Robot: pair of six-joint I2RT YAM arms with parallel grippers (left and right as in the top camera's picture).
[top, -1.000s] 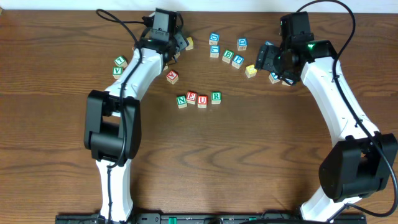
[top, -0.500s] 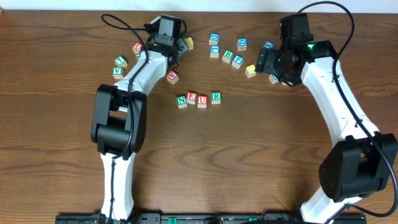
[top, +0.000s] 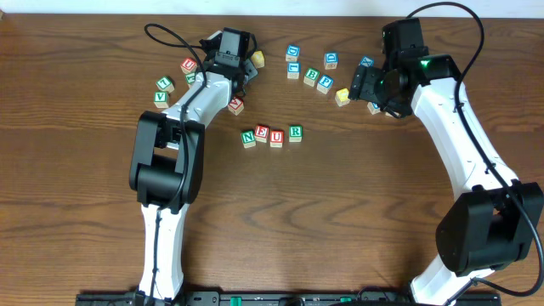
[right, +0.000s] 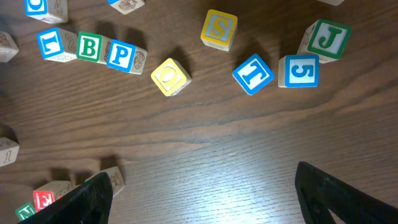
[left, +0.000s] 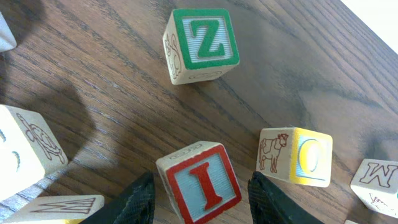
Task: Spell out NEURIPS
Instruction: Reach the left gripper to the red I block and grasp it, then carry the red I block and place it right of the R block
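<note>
Overhead, the N-E-U-R row sits mid-table. Left wrist now: left gripper is spread around the I cube, which sits skewed, so closing could twist it out. Right wrist: right gripper gapes empty, well short of the P cube.

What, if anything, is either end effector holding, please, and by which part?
Nothing is held: the left end effector, open, straddles the red-lettered wooden I cube; the right end effector is open.

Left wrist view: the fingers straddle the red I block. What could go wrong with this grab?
1. The I cube sits skewed inside the open left gripper, so closing may twist it or squirt it out.
2. The yellow O cube lies close beside the gripper and could get nudged.
</note>
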